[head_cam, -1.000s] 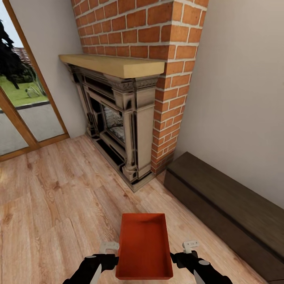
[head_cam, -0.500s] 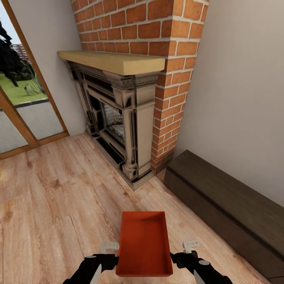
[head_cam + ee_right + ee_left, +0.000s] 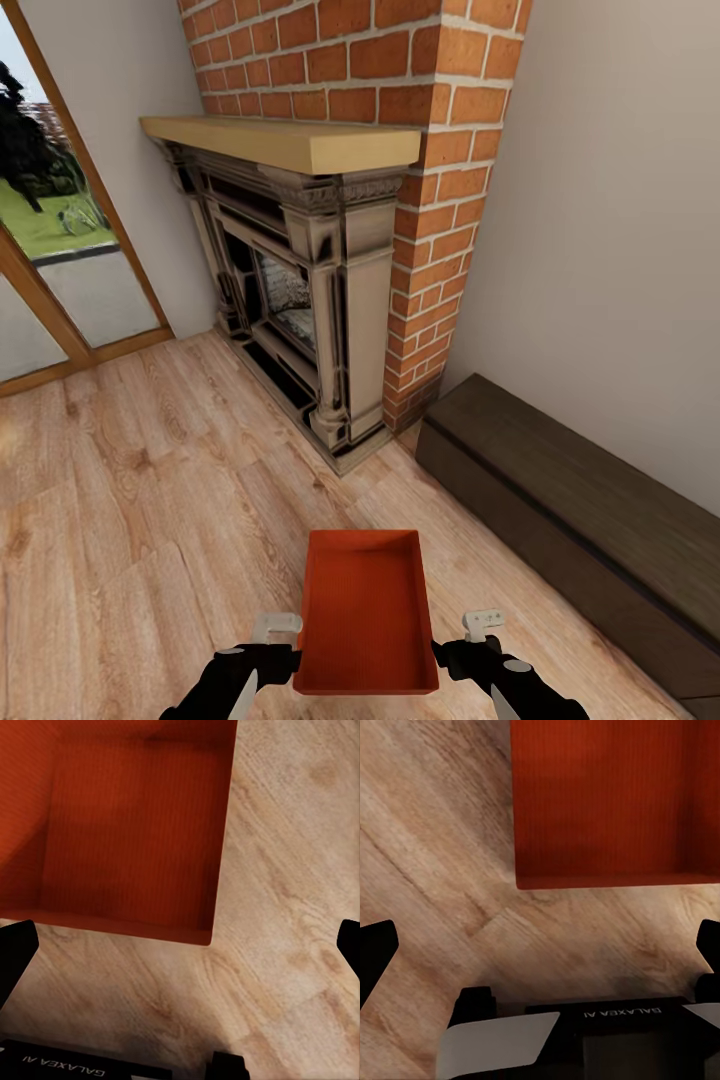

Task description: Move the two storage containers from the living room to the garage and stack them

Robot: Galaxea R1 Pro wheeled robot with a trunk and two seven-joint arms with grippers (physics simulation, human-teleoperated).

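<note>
An orange-red storage container (image 3: 366, 612) sits low in the middle of the head view, open side up and empty, its long axis running away from the robot. It lies between the two arms, above the light wood plank floor (image 3: 130, 520) of the living room; whether it rests on the planks or is lifted off them cannot be told. In the left wrist view the same bin (image 3: 615, 802) shows a corner and inner walls over the wood grain, and the right wrist view shows the bin (image 3: 127, 825) from the other side.

The left gripper (image 3: 272, 628) is just beside the container's left wall near its near end, and the right gripper (image 3: 483, 624) stands a little off the right wall. In both wrist views the dark fingers (image 3: 375, 952) are spread wide to the edges of the picture, with nothing between them, so both grippers are open.

Ahead of the bin stands a brick fireplace (image 3: 330, 300) with a pale wooden mantel (image 3: 285, 143) and a dark ornate surround. To its right, along the plain wall, runs a long dark low cabinet (image 3: 570, 520). At the far left a wood-framed glass door (image 3: 60, 280) looks out on grass and trees.
</note>
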